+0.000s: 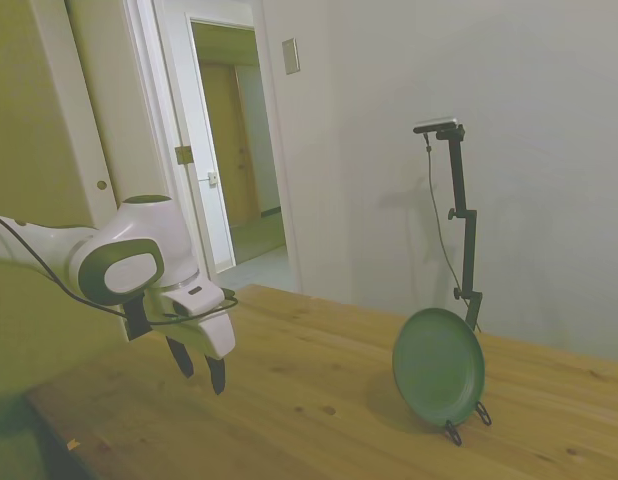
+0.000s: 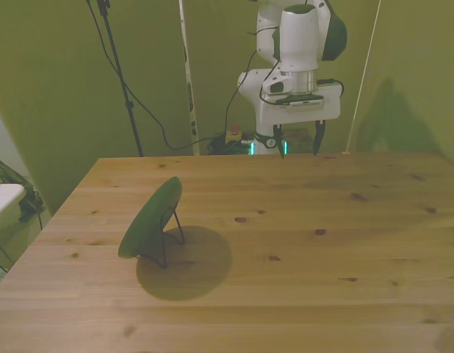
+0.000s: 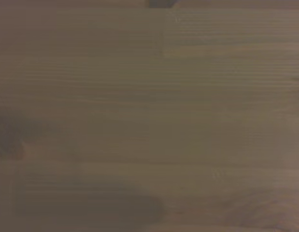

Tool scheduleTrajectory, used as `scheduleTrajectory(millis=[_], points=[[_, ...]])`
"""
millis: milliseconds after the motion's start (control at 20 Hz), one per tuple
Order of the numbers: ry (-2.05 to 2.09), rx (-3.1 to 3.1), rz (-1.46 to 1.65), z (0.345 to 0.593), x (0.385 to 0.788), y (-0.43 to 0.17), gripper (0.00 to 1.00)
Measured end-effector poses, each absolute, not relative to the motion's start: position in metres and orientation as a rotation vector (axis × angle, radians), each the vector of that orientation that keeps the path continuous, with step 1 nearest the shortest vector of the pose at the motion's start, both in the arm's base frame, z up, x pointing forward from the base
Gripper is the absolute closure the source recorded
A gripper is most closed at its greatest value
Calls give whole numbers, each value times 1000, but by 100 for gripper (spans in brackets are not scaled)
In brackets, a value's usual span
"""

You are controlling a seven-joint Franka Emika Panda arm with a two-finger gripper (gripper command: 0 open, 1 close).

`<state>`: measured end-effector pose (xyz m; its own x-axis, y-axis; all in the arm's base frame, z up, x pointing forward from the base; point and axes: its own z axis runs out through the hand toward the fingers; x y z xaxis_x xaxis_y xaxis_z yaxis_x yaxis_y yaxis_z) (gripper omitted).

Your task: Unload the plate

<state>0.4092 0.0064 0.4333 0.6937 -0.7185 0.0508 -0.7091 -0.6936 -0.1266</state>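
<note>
Tool (image 1: 201,368) hangs above the desk (image 1: 309,390) near its robot-side edge, fingers pointing down and spread apart with nothing between them. Well away from the tool, across bare wood, the dark green plate (image 1: 438,366) stands nearly on edge, leaning back on a thin black wire stand (image 1: 467,422) whose feet show under its lower rim. That tilt probably serves the task: propped this way the plate offers its upper rim to a pinch from above, which a plate lying flat would not. In the front view the plate (image 2: 150,218) is seen from behind, with the wire stand (image 2: 169,234) legs holding it and a round shadow on the desk (image 2: 300,243) beneath.

How the rim seats in the stand is hard to make out; the wire is thin and partly covered by the plate. From the wrist camera only blurred wood grain (image 3: 149,116) shows, with neither plate nor stand in it.
</note>
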Motion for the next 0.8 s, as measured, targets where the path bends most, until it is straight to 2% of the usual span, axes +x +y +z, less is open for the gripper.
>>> scheduleTrajectory(millis=[200,500,800], points=[[1242,-2820,-183,436,410,-19,0],[1485,-2722,-332,480,420,-123,0],[1613,-2675,-449,512,456,-197,0]])
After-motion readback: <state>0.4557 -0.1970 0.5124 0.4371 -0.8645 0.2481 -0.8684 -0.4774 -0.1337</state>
